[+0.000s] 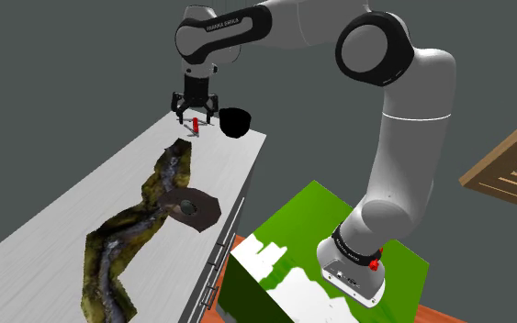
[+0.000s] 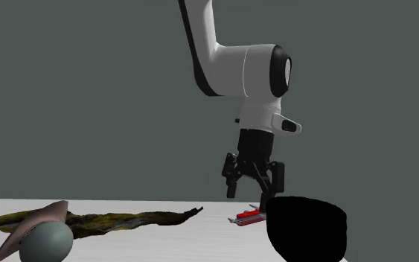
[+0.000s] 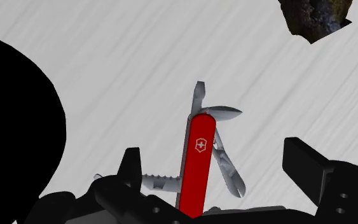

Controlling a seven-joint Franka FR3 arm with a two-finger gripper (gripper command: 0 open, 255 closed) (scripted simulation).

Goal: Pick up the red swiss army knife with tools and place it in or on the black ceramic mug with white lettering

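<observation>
We are hovering the gripper over the red knife, its fingers spread wide on either side and touching nothing. The knife is lying on the pale table with its tools fanned out, and its handle is showing a white cross in a shield. In the shoulder view, the black mug is standing at the gripper's three o'clock.

Red knife with white cross emblem and silver tools, plain black mug, pale grey streaked worktop, mottled olive-brown strip, green-and-white stand, white arm with dark joints.
</observation>
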